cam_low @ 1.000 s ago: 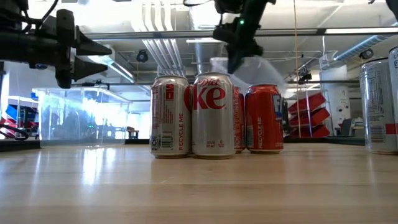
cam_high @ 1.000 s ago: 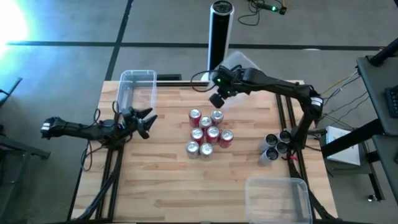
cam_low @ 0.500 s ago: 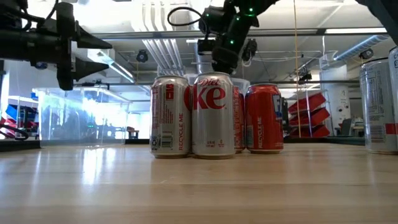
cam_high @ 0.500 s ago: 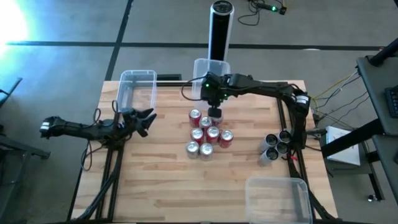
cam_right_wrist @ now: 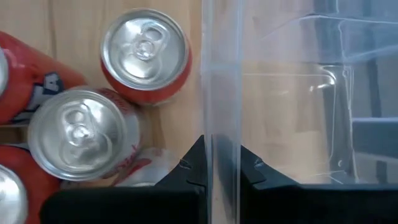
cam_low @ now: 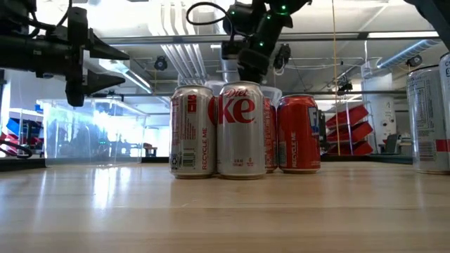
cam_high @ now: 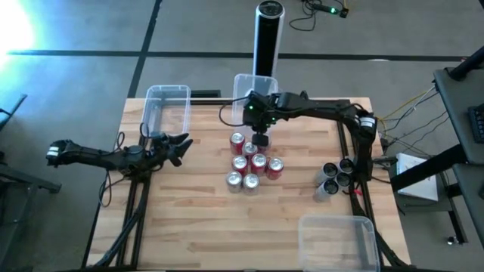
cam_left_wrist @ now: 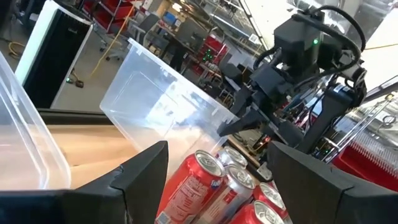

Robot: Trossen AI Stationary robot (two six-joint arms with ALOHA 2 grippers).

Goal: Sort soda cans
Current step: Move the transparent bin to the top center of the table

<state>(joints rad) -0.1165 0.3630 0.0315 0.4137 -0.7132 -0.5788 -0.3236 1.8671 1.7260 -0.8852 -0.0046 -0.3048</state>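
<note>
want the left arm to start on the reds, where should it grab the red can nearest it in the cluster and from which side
Take the red can around its upper body, just under the silver top, coming down from above. It stands upright on the table, and other cans press against it on its right and near sides, so a low sideways reach would likely bump them. The left hand is open, off to the can's left.

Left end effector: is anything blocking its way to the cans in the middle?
Nothing visible does. Only bare table lies between the open left end effector and the cluster of soda cans. A clear tub sits beside it, off that path.
</note>
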